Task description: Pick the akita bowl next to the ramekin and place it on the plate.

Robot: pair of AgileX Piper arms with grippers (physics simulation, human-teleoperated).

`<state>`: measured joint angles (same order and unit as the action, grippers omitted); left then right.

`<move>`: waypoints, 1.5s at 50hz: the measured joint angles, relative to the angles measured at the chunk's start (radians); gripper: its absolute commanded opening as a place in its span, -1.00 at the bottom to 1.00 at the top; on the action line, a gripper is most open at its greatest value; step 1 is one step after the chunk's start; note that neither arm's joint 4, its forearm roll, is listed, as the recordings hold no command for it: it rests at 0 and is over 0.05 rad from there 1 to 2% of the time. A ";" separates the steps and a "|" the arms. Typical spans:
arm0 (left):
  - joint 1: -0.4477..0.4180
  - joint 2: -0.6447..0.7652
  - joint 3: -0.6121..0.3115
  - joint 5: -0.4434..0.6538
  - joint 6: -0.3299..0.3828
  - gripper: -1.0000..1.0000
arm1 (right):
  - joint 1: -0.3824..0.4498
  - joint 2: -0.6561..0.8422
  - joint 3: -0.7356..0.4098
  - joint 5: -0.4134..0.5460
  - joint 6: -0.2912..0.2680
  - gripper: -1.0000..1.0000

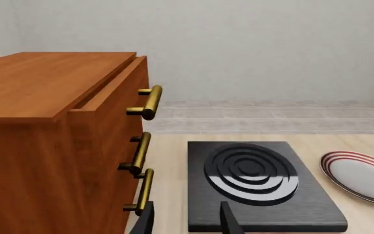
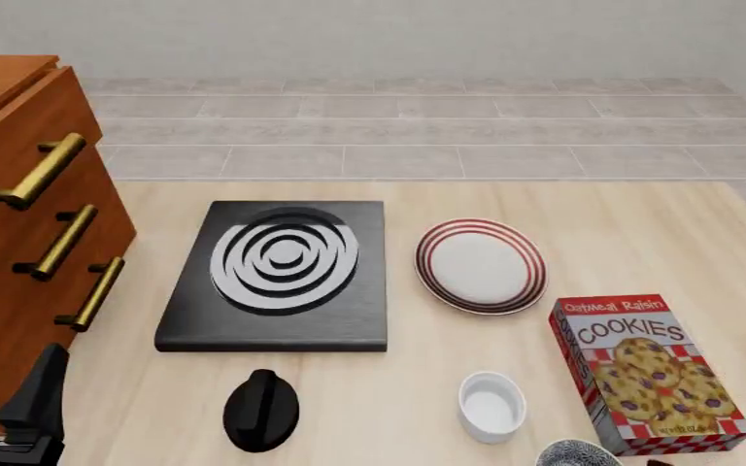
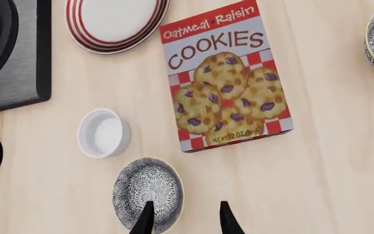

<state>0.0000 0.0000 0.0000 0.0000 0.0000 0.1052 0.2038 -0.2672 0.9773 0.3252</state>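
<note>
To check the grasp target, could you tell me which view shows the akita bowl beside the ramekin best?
The right wrist view: the whole akita bowl shows beside the ramekin. The front view catches only its rim at the picture's edge. The left wrist view misses it entirely.

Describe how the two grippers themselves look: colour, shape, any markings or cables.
Both grippers are plain black. The left gripper shows two slim, tapering jaws, dark with faint grey shading, and in the front view it appears as blocky black parts at the near left edge. The right gripper has the same pair of narrow, pointed black jaws. No markings, labels or cables show on either one.
</note>
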 measured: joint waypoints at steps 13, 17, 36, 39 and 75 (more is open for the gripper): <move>0.000 0.000 0.000 0.000 0.000 1.00 | 0.014 0.051 0.067 -0.096 0.022 1.00; 0.000 0.000 0.000 0.000 0.000 1.00 | 0.018 0.067 0.086 -0.123 0.027 1.00; 0.000 0.000 0.000 0.000 0.000 1.00 | 0.027 0.151 0.150 -0.235 0.031 1.00; 0.000 0.000 0.000 0.000 0.000 1.00 | 0.027 0.166 0.160 -0.256 0.031 1.00; 0.000 0.000 0.000 0.000 0.000 1.00 | 0.050 0.325 0.246 -0.435 0.033 -1.00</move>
<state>0.0000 0.0000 0.0000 0.0000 0.0000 0.1556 0.5283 -0.0210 0.5425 0.3582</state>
